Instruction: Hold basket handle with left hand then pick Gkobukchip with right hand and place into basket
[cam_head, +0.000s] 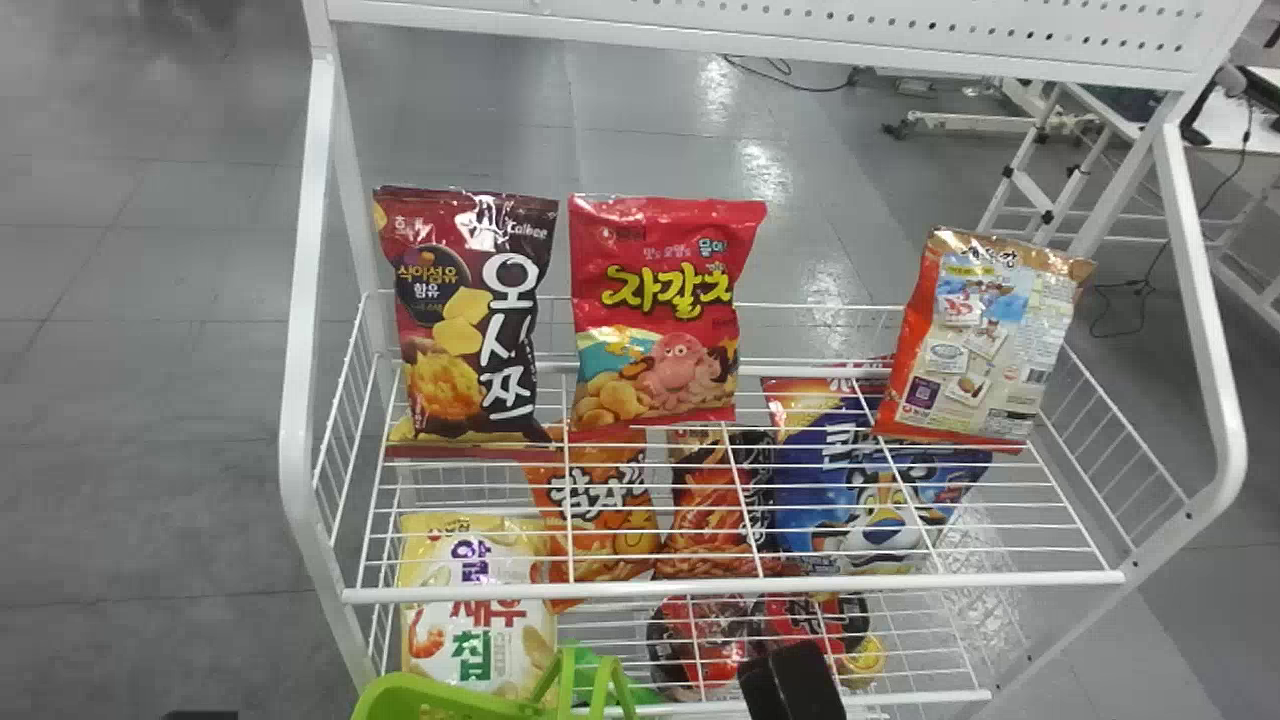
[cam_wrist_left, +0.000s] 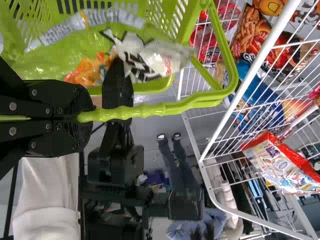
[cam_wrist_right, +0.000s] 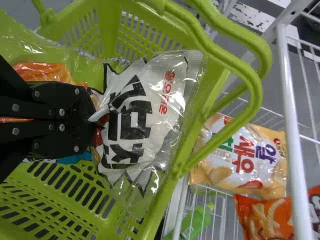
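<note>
1. Head view: one black part of the right arm (cam_head: 793, 685) comes in at the bottom edge. To its left is one green basket (cam_head: 430, 692) with two handles (cam_head: 567, 662). Ahead of the arm stands one white wire rack (cam_head: 740, 586). Its upper shelf bears three bags: one maroon bag (cam_head: 465, 320), one red bag (cam_head: 655, 300) and one silver-and-orange bag (cam_head: 985, 340). Lower down are four more: one yellow bag (cam_head: 480, 610), one orange bag (cam_head: 600, 510), one dark brown bag (cam_head: 715, 500) and one blue bag (cam_head: 870, 500). Two red cups (cam_head: 700, 645) sit lower still.

2. Left wrist view: the left claw (cam_wrist_left: 89, 117) is clenched around the ridged grip of the two handles, which run out ahead of it. The basket is just beside this claw. In it lies one white bag with black lettering, the Gkobukchip (cam_wrist_left: 156, 61), near the claw and apart from it.

3. Right wrist view: the right claw (cam_wrist_right: 96, 122) is over the basket, grasping the near edge of that single Gkobukchip, which spreads out directly ahead of its fingertips, inside the basket. Beside the claw is one orange packet (cam_wrist_right: 42, 72); other packets are partly hidden, so their count cannot be told.
</note>
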